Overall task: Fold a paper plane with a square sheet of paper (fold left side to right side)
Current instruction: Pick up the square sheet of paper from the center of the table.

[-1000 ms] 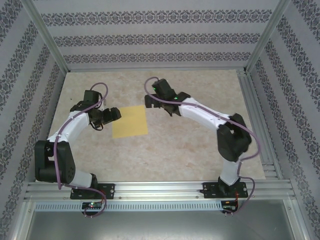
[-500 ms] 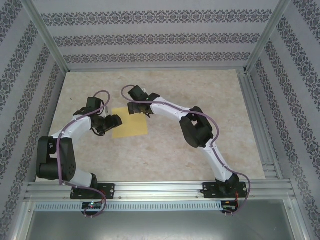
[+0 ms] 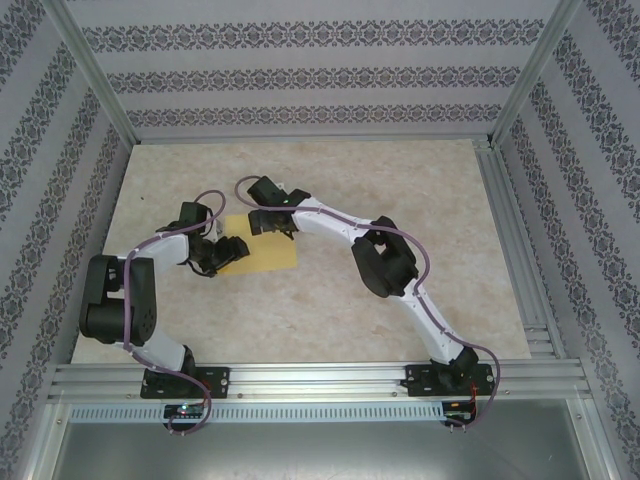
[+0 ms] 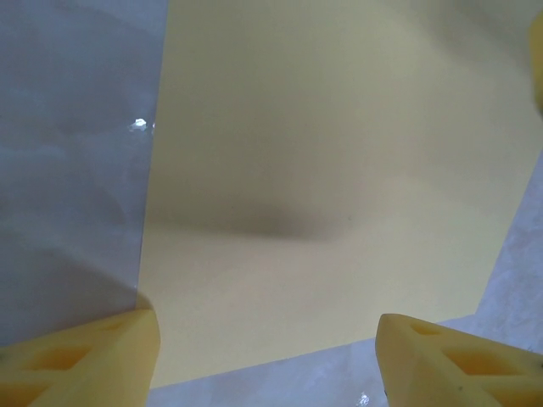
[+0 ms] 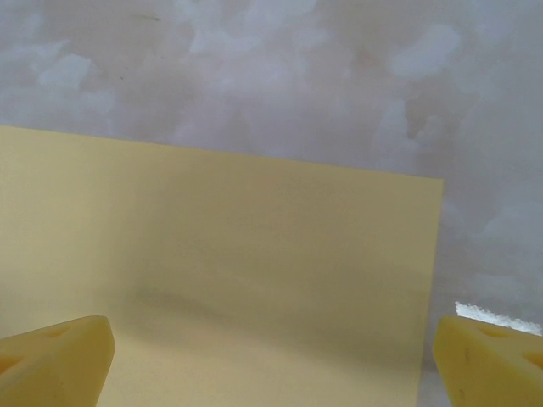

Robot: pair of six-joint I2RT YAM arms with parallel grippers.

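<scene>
Yellow-orange square sheet of paper (image 3: 268, 256) flat | left end effector (image 4: 267, 343), right end effector (image 5: 273, 343) spread

One square sheet of paper (image 3: 265, 255) is lying on one table (image 3: 400, 180), and two grippers are hanging over it, the left gripper (image 3: 225, 250) and the right gripper (image 3: 272, 225), each showing two yellow fingers (image 4: 93, 356) in its own wrist view, making four fingers altogether.
</scene>
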